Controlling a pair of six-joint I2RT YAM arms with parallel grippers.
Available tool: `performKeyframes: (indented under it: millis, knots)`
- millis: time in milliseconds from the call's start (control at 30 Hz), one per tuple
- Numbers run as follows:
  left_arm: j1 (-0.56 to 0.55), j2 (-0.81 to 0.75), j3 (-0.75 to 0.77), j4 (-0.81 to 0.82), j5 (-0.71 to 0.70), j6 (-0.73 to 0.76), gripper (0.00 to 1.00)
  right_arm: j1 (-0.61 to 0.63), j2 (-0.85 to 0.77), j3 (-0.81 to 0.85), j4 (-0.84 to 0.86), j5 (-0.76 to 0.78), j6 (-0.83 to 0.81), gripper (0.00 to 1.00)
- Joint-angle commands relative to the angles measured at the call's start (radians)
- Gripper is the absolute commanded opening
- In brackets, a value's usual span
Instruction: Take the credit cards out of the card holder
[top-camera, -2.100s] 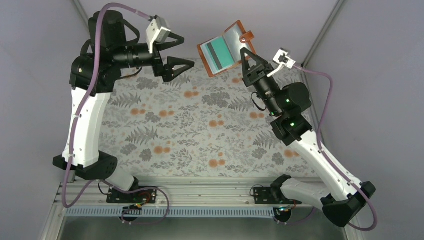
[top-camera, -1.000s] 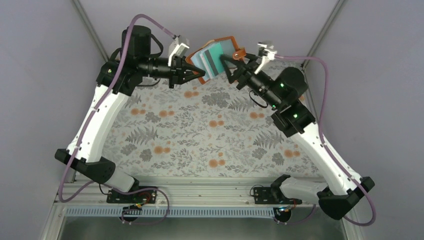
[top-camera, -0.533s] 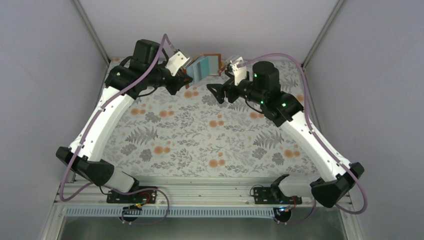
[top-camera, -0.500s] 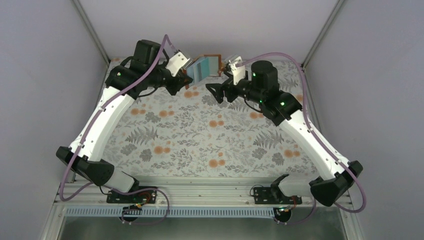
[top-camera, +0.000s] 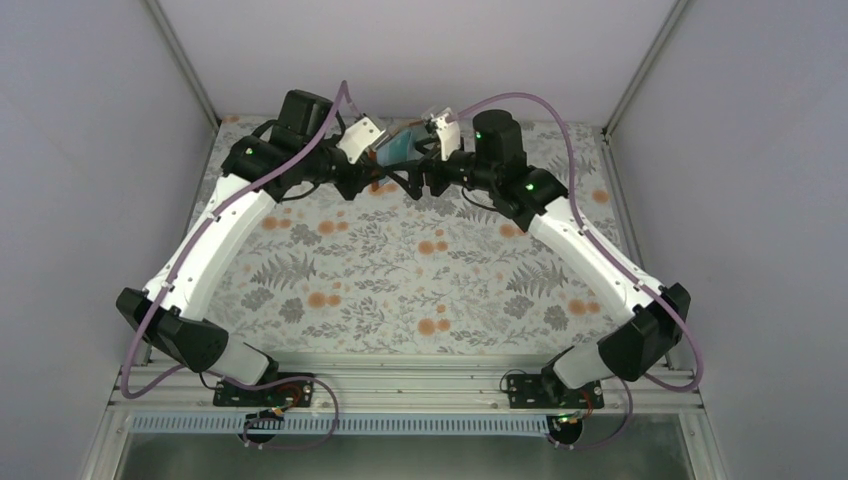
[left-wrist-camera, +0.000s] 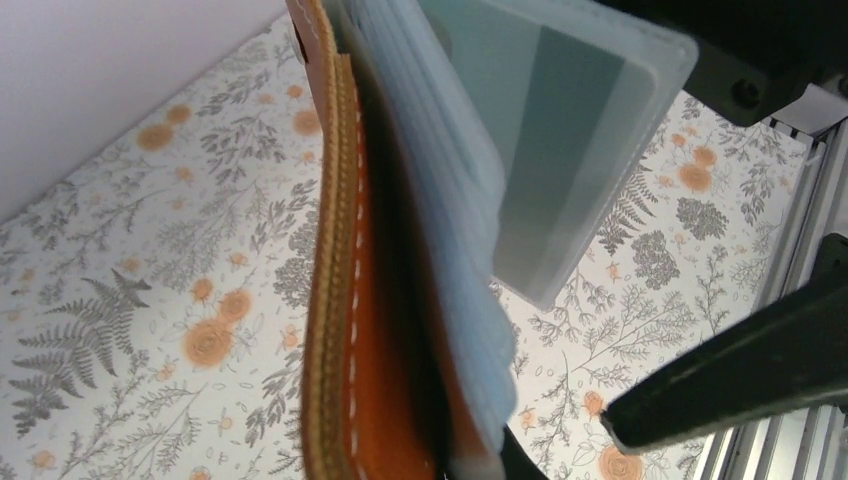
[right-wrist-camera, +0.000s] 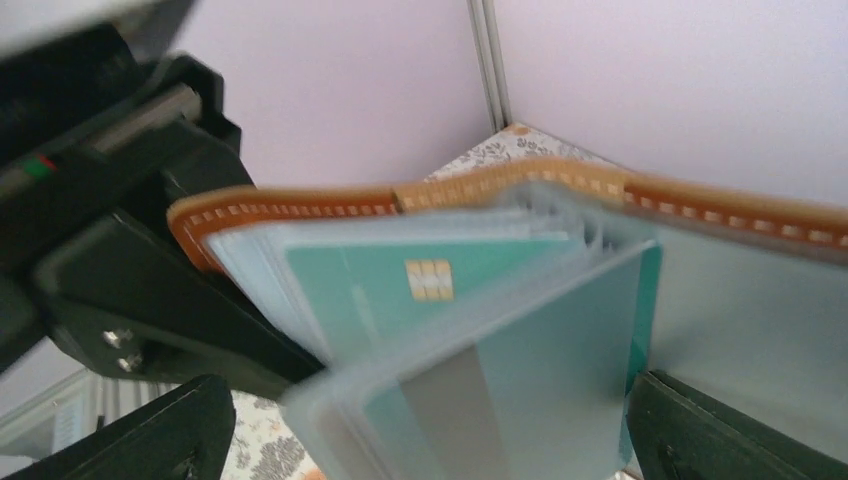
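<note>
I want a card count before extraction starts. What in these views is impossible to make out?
- Card count: right wrist shows a teal chip card and a striped card back; stacked frosted sleeves hide any others.
- Left wrist: the card holder is edge-on, so most pocket faces are hidden.
- Top external: holder too small, between the left gripper and right gripper.

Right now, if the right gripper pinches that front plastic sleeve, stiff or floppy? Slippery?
Likely stiff across its face: the front sleeve shows a teal card inside. Probably floppy at the spine, since it fans loose from the wallet. The smooth plastic looks slick, so the open right gripper might slide.
</note>
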Motion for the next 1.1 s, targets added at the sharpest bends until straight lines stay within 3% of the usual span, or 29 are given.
performKeyframes:
  millis: [0,133,400,567,833,900,1000,1067]
  knots:
    - [-0.009,-0.025,-0.024,0.029,0.064,0.003,0.02,0.006,0.008,0.033,0.079,0.003,0.069,0.99]
    - [-0.011,-0.031,-0.028,0.028,0.095,0.009,0.02,0.007,0.030,0.034,0.059,0.061,0.081,0.95]
    - [-0.011,-0.071,-0.044,0.019,0.175,0.027,0.02,-0.023,0.007,-0.010,0.043,0.121,0.086,0.64]
    - [-0.011,-0.077,-0.047,0.010,0.250,0.038,0.02,-0.037,-0.022,-0.039,0.039,0.093,0.045,0.56]
    - [-0.011,-0.083,-0.051,0.009,0.263,0.043,0.02,-0.081,-0.057,-0.082,0.018,0.075,0.018,0.64]
    - [-0.010,-0.081,-0.049,0.007,0.269,0.043,0.02,-0.080,-0.058,-0.079,0.007,0.027,-0.015,0.73]
    - [-0.010,-0.077,-0.048,-0.003,0.282,0.056,0.02,-0.080,-0.072,-0.080,-0.012,-0.016,-0.064,0.95]
    - [-0.011,-0.078,-0.047,-0.019,0.295,0.084,0.02,-0.082,-0.095,-0.089,-0.028,-0.010,-0.111,0.99]
